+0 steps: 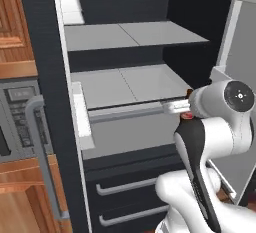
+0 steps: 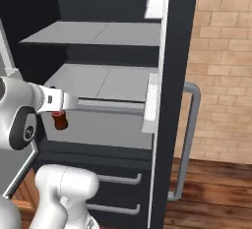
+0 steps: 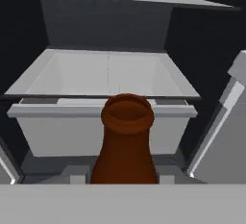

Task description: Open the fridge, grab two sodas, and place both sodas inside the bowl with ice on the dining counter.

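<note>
Slim dark-brown soda bottle [image 3: 126, 143], neck upright, sits clamped in the claw [image 2: 59, 120], just in front of the pale grey drawer [image 3: 103, 122] inside the tall black fridge [image 1: 45, 52], both doors swung open.

Bottle [image 3: 126, 143]: in front of the fridge's [image 1: 45, 67] drawer [image 3: 103, 122], below two shelves.
Microwave [image 1: 17, 122]: left of fridge.

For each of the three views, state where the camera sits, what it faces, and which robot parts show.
Left base view: behind the arm's left, facing the open fridge; arm at lower right.
Right base view: behind its right, same fridge; arm at lower left, soda bottle under the hand.
Hand view: looks past the bottle's neck at a fridge drawer.
All share the grey shelves.
</note>
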